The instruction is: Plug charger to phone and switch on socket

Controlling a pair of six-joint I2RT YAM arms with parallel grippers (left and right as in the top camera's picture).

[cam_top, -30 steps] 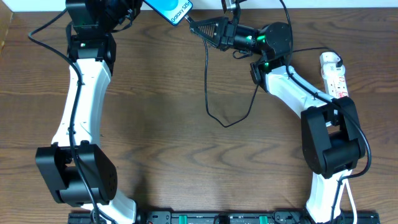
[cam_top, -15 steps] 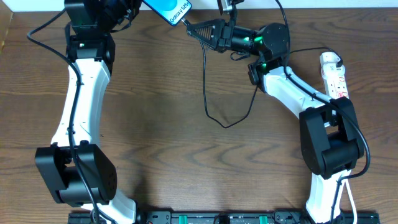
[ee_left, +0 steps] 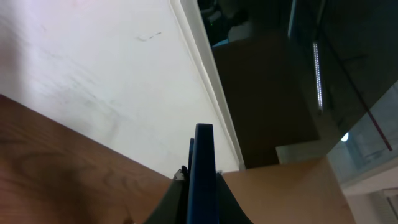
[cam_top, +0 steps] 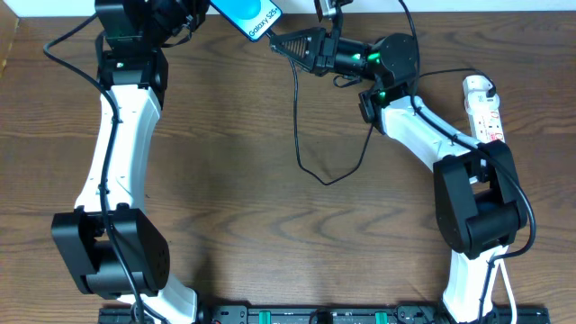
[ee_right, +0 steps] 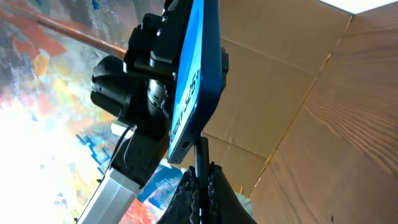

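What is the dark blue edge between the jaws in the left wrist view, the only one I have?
Observer: The phone. Overhead shows its blue screen lit.
Operator: And on the right?
Observer: The right gripper is shut on the charger, with the plug tip at the phone's bottom edge. I can't tell if it's seated.
Operator: Anything else of note?
Observer: The socket lies on the table's right side, far from the phone.
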